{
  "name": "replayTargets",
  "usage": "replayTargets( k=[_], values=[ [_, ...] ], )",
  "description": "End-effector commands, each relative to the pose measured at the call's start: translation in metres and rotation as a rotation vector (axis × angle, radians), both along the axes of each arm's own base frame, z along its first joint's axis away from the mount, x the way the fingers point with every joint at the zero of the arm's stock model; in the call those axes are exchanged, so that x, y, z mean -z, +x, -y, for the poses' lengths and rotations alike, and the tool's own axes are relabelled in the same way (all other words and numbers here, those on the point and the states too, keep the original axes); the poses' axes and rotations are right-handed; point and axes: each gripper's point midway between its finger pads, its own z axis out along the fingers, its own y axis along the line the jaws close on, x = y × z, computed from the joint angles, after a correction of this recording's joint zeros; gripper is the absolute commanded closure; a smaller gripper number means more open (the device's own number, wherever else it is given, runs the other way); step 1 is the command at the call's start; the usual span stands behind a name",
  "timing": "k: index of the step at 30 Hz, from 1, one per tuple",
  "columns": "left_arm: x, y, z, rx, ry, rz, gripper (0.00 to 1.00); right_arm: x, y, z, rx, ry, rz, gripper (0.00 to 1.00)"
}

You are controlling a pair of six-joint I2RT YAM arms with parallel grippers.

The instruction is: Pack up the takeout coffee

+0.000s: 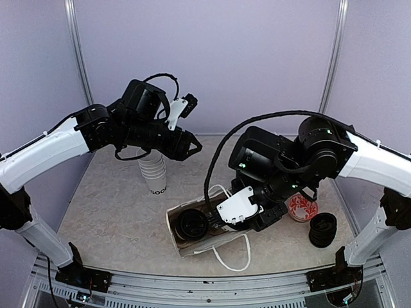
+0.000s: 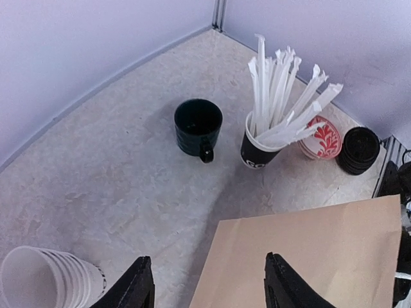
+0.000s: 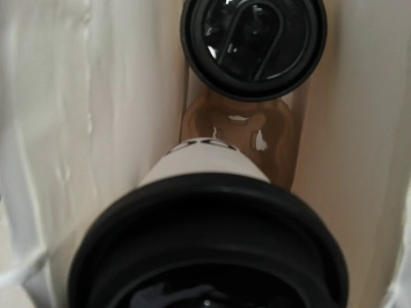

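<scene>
One takeout coffee cup [image 3: 212,168], white with a black lid, fills the right wrist view, hanging inside the brown paper bag [image 1: 186,242]. My right gripper [image 1: 217,221] reaches into the bag's mouth and is shut on this cup, its fingers hidden behind the lid. A second lidded cup [image 3: 253,42] sits deeper in the bag in the brown moulded tray [image 3: 239,128]; its black lid [image 1: 192,224] also shows from above. My left gripper [image 2: 208,256] is raised over the table near the white paper cups, open with nothing between its fingers.
A stack of white paper cups [image 1: 153,170] stands left of the bag. A black mug [image 2: 198,125], a black cup of white sticks [image 2: 260,151], a red-patterned cup [image 1: 302,206] and a stack of black lids [image 1: 322,229] stand to the right.
</scene>
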Motion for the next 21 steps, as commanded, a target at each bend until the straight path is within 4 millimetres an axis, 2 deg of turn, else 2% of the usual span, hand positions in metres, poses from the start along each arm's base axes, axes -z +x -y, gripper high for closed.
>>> replayTargets(
  k=[1, 5, 9, 17, 21],
  values=[
    [0.039, -0.009, 0.031, 0.092, 0.012, -0.070, 0.43, -0.005, -0.008, -0.001, -0.023, 0.074, -0.006, 0.64],
    [0.070, -0.011, 0.041, 0.123, 0.042, -0.112, 0.44, 0.009, -0.007, 0.003, -0.043, 0.075, 0.020, 0.64],
    [0.088, -0.018, 0.046, 0.156, 0.063, -0.139, 0.44, 0.014, 0.000, 0.001, -0.063, 0.097, 0.092, 0.63],
    [0.106, -0.021, 0.051, 0.205, 0.088, -0.160, 0.44, 0.035, 0.007, 0.001, -0.069, 0.078, 0.139, 0.63],
    [0.114, -0.020, 0.054, 0.224, 0.100, -0.173, 0.44, 0.039, 0.011, 0.000, -0.071, 0.076, 0.165, 0.63]
  ],
)
